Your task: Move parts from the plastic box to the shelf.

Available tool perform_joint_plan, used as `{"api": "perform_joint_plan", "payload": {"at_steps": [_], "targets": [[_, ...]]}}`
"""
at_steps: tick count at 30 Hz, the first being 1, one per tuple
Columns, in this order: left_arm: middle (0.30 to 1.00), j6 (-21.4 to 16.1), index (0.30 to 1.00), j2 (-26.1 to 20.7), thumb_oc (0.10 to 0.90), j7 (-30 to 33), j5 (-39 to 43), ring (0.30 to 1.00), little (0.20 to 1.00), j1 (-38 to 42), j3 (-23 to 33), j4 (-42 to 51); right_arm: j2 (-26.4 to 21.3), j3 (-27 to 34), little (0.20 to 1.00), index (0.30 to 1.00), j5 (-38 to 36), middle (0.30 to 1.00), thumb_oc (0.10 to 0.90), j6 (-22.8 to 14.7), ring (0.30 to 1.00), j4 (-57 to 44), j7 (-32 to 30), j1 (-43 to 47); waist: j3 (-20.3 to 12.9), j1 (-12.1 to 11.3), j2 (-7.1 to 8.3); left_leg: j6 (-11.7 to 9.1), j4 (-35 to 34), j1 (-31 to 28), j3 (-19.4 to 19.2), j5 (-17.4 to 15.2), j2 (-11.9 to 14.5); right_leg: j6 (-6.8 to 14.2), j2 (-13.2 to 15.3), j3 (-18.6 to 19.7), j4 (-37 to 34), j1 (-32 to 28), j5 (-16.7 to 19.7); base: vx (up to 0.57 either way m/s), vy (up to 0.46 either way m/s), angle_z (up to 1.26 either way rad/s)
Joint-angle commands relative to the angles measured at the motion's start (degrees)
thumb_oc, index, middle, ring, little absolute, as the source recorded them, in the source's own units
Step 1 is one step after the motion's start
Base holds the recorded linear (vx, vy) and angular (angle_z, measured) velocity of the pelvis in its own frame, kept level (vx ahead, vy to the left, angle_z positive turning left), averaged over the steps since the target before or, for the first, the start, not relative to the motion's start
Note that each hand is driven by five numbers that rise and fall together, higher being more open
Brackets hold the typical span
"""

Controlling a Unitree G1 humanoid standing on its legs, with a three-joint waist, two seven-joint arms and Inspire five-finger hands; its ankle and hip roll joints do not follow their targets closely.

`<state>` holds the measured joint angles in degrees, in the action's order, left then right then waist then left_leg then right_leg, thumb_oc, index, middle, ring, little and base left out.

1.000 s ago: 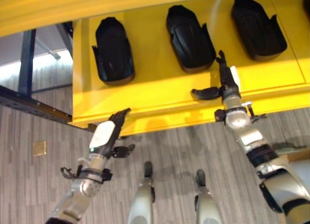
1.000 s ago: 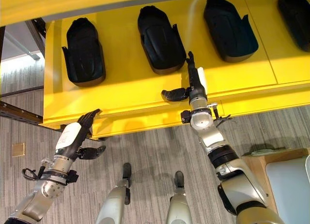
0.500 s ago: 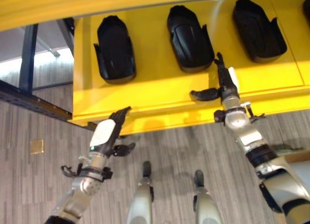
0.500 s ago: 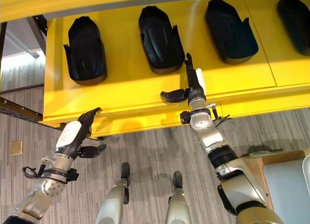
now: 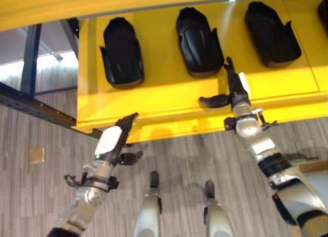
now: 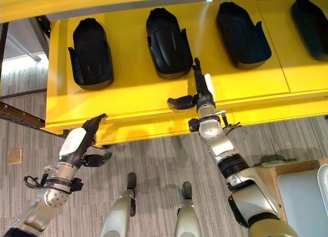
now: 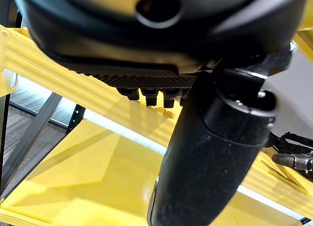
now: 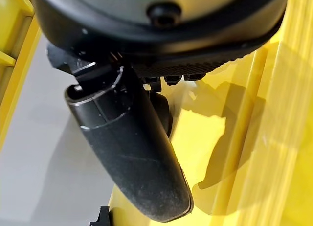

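Left hand [image 5: 117, 139] hangs just below the front lip of the yellow shelf [image 5: 169, 101], fingers straight, thumb out, holding nothing. On the shelf, four black parts sit in a row: first [image 5: 121, 53], second [image 5: 199, 41], third [image 5: 271, 27], fourth [image 6: 310, 20] at the right edge. Right hand [image 5: 233, 91] is raised over the shelf's front, below the second part, fingers extended, thumb splayed, empty.

Yellow shelf [image 6: 143, 101] — black parts [image 6: 167, 42] atop
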<state>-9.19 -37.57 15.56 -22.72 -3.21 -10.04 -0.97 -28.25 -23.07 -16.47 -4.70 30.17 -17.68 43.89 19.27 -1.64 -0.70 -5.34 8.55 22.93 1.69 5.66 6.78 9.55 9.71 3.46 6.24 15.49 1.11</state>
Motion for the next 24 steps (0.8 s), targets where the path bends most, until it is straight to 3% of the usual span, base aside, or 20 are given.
{"api": "perform_joint_plan", "payload": {"at_steps": [1,11,20,24], "targets": [[1.0,1.16,1.0,-3.0,0.9,-0.8,2.45,1.0,1.0,-3.73,-0.05,-1.72,-0.33,1.63,1.0,1.0,-0.6,1.0,0.9,-4.67,1.0,-0.91,-0.75,5.7,-3.12,-0.53,2.85,2.29,2.77,-1.44,0.12,-5.01,0.32,-3.51,0.43,0.88,6.79,4.86,-3.16,0.0,0.0,0.0],[1.0,1.24,1.0,-2.68,0.9,-0.44,2.03,1.0,1.0,-3.66,0.21,-2.08,-2.12,4.16,1.0,1.0,1.74,1.0,0.9,-4.86,1.0,-4.72,-3.05,4.35,-3.47,-0.14,2.9,2.29,2.58,-1.9,0.08,-5.07,0.52,-3.53,0.15,1.15,7.01,4.97,-3.27,0.0,0.0,0.0],[1.0,1.19,1.0,-2.36,0.9,-0.14,0.69,1.0,1.0,-3.1,0.39,-2.28,-3.64,9.33,1.0,1.0,11.42,1.0,0.9,-5.5,1.0,-17.11,-8.29,0.12,-4.52,0.61,2.9,2.29,2.2,-3.56,0.25,-5.35,1.04,-3.39,-0.23,1.17,6.84,3.43,-3.64,0.0,0.0,0.0],[1.0,1.03,1.0,-2.27,0.9,-0.21,0.51,1.0,1.0,-3.06,0.24,-2.38,-3.28,9.82,1.0,1.0,12.48,1.0,0.9,-5.52,1.0,-19.03,-8.38,-1.26,-4.93,0.66,2.99,2.23,1.85,-4.41,0.32,-5.37,1.2,-3.36,-0.22,1.04,6.59,2.64,-3.67,0.0,0.0,0.0]]}}
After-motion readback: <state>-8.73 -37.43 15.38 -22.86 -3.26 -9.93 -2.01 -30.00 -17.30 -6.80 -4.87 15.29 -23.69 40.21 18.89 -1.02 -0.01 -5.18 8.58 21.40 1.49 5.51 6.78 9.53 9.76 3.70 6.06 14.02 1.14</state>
